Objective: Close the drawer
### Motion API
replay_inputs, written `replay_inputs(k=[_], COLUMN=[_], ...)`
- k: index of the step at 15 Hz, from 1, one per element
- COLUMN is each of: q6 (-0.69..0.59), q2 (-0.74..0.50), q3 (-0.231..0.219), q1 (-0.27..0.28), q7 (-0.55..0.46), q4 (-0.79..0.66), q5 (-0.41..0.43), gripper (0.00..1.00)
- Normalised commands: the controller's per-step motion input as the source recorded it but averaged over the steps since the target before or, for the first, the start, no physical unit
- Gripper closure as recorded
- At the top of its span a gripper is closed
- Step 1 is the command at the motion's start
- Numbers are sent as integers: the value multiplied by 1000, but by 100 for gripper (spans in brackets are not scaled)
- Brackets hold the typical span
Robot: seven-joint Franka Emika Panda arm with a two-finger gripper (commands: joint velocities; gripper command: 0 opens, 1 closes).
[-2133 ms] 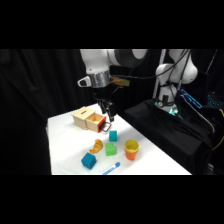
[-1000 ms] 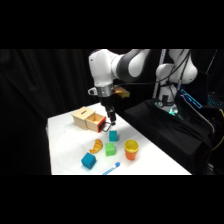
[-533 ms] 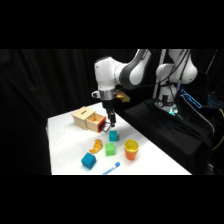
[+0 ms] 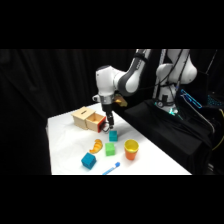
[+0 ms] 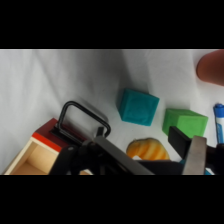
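Observation:
The drawer (image 4: 95, 120) stands pulled out of its light wooden box (image 4: 82, 115) at the table's back left. In the wrist view its tan inside (image 5: 35, 155), red-orange front (image 5: 48, 134) and dark loop handle (image 5: 82, 119) fill the lower left. My gripper (image 4: 107, 126) hangs low just in front of the drawer's front panel, by the handle. Seen from the wrist, the gripper (image 5: 150, 156) is open with nothing between its fingers. One finger (image 5: 194, 152) rises at the right; the other side is dark linkage close to the handle.
A teal cube (image 4: 113, 135) (image 5: 138, 106) lies just beyond the gripper. A green cube (image 4: 110, 148) (image 5: 184, 122), an orange pastry-shaped toy (image 4: 96, 145) (image 5: 145, 149), an orange cup (image 4: 131, 149), a blue cube (image 4: 88, 160) and a blue utensil (image 4: 111, 168) sit nearer the table's front.
The arm's upper links have swung to the right and the gripper has come down lower in front of the drawer. The drawer itself stays pulled out.

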Motion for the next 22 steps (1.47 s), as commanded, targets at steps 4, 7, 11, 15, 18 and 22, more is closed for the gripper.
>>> replay_inputs(k=[4, 7, 11, 15, 18, 22], q6=[209, 169, 151, 153, 168, 180], q2=[82, 117, 128, 175, 187, 162], q3=[3, 43, 66, 80, 90, 22], q1=[-93, -87, -89, -89, -68, -32], q7=[-177, -183, -167, -97, -32, 71], q4=[-9, 40, 69, 131, 148, 136], q5=[264, 279, 243, 220, 168, 62], gripper=[0, 0, 0, 0, 0, 0])
